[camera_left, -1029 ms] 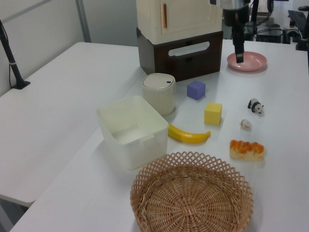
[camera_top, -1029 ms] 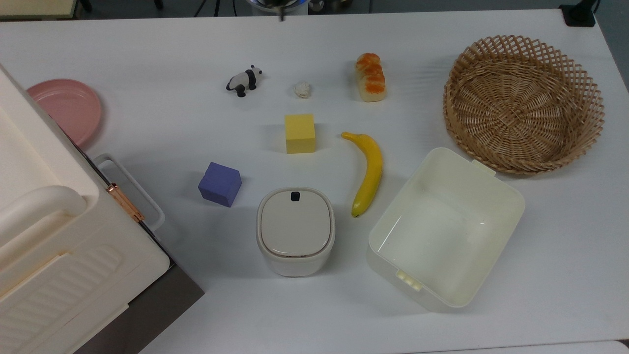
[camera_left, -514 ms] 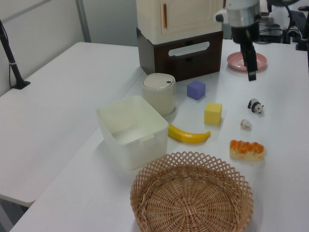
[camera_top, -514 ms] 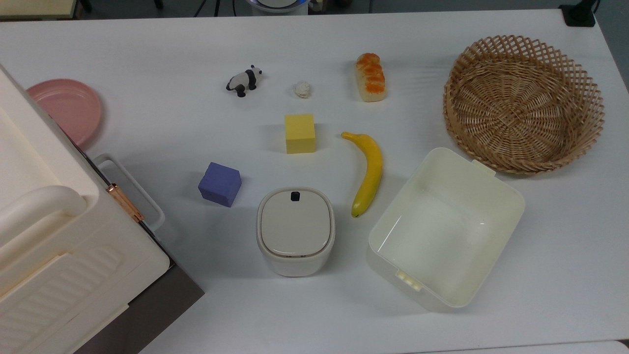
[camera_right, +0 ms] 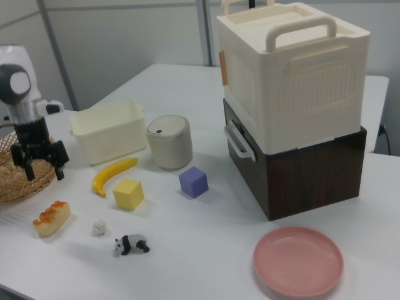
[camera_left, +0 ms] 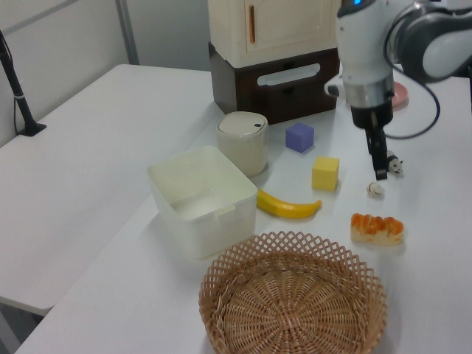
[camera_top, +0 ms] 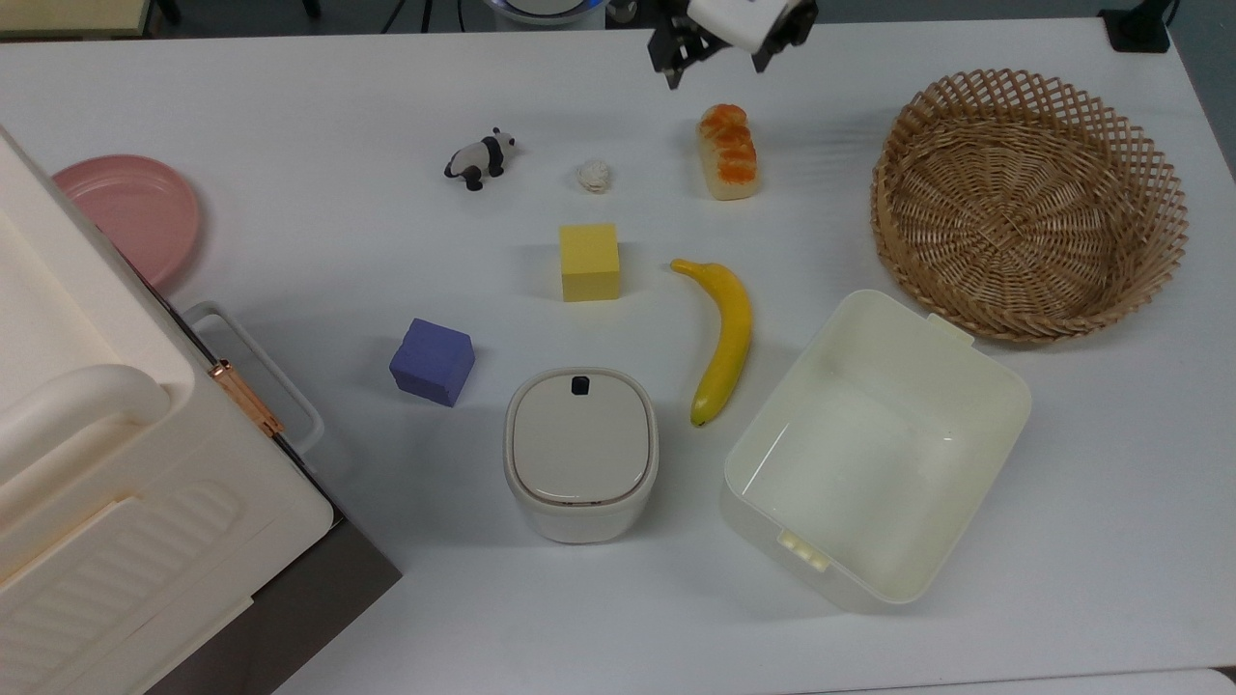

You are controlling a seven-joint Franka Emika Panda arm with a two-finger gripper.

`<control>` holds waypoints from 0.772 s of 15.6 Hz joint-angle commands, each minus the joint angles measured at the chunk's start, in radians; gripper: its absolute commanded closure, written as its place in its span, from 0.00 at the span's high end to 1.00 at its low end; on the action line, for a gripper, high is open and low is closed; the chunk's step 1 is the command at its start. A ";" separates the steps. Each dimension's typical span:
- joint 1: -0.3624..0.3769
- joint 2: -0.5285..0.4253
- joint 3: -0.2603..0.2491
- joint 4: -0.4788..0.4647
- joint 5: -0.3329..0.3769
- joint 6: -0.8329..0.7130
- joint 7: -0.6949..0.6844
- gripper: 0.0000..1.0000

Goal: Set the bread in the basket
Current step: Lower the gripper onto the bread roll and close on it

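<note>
The bread (camera_top: 729,152), a small loaf with an orange-brown glazed top, lies on the white table left of the basket (camera_top: 1028,89) in the top view. Both also appear in the left view, bread (camera_left: 377,228) and basket (camera_left: 295,243), and in the right view, bread (camera_right: 51,218) and basket (camera_right: 12,194). My gripper (camera_top: 713,64) hangs open and empty above the table, just beyond the bread toward the top view's upper edge. In the right view the gripper (camera_right: 44,170) points down with its fingers wide apart, above the bread. In the left view the gripper (camera_left: 380,171) hangs just left of the panda.
A banana (camera_top: 724,338), yellow cube (camera_top: 589,262), purple cube (camera_top: 432,361), toy panda (camera_top: 480,158) and small white lump (camera_top: 595,176) lie around the middle. A cream tub (camera_top: 1004,386) and lidded bin (camera_top: 580,454) stand nearer. A pink plate (camera_top: 130,214) and stacked boxes (camera_top: 87,483) fill the top view's left.
The arm has swung toward the bread. Its gripper has come lower and now enters at the top view's upper edge. Nothing on the table moved.
</note>
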 commanded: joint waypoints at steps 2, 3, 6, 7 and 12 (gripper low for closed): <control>0.017 0.055 0.038 -0.079 0.013 0.132 0.107 1.00; 0.026 0.077 0.038 -0.084 0.013 0.148 0.108 1.00; 0.027 0.123 0.049 -0.124 0.013 0.247 0.131 1.00; 0.027 0.136 0.052 -0.124 0.012 0.258 0.140 1.00; 0.032 0.192 0.078 -0.125 0.007 0.290 0.171 1.00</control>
